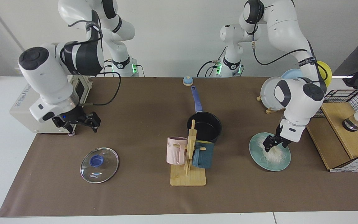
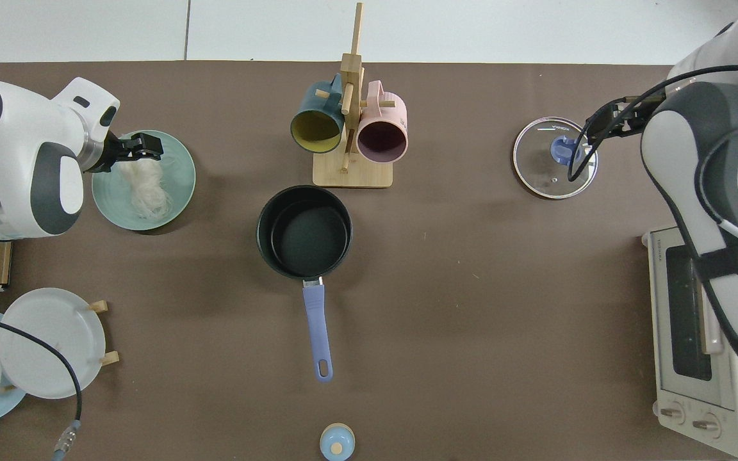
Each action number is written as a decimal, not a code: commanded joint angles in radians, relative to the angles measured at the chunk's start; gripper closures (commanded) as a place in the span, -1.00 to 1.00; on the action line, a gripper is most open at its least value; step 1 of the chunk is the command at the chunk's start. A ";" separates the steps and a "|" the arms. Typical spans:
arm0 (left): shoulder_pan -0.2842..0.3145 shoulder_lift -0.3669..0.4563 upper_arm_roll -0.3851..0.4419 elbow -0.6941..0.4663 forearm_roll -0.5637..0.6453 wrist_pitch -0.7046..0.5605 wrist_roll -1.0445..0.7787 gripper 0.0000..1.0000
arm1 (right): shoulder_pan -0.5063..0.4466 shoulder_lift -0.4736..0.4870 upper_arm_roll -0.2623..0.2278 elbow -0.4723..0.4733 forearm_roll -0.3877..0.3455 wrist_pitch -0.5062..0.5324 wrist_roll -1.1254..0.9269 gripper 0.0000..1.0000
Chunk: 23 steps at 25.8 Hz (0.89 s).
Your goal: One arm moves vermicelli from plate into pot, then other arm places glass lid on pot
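Toaster oven (image 1: 34, 102), pink mug (image 1: 176, 150), blue mug (image 1: 203, 155), wooden rack (image 1: 189, 174), racked plates (image 2: 49, 342)

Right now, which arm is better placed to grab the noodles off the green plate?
The left arm. Its hand is open over the vermicelli on the plate; the right hand is far across the table, near the glass lid.
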State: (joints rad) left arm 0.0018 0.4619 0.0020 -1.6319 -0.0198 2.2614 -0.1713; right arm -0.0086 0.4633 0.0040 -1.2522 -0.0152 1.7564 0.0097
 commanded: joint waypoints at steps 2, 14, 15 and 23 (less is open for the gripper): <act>-0.011 0.014 0.007 -0.032 0.024 0.076 -0.073 -1.00 | 0.001 0.182 0.008 0.122 -0.080 0.092 -0.011 -0.99; -0.017 0.041 0.007 -0.094 0.027 0.145 -0.017 -0.92 | -0.004 0.273 0.014 0.036 -0.075 0.307 -0.005 -0.99; -0.017 0.043 0.007 -0.100 0.029 0.145 -0.017 -0.92 | -0.001 0.273 0.014 0.024 -0.068 0.322 -0.005 -0.99; -0.014 0.041 0.004 -0.052 0.054 0.069 -0.022 0.15 | 0.001 0.267 0.016 -0.055 -0.065 0.394 0.007 -0.99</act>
State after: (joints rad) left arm -0.0040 0.5098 0.0014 -1.7044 0.0192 2.3785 -0.1930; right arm -0.0031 0.7478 0.0141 -1.2442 -0.0864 2.0993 0.0099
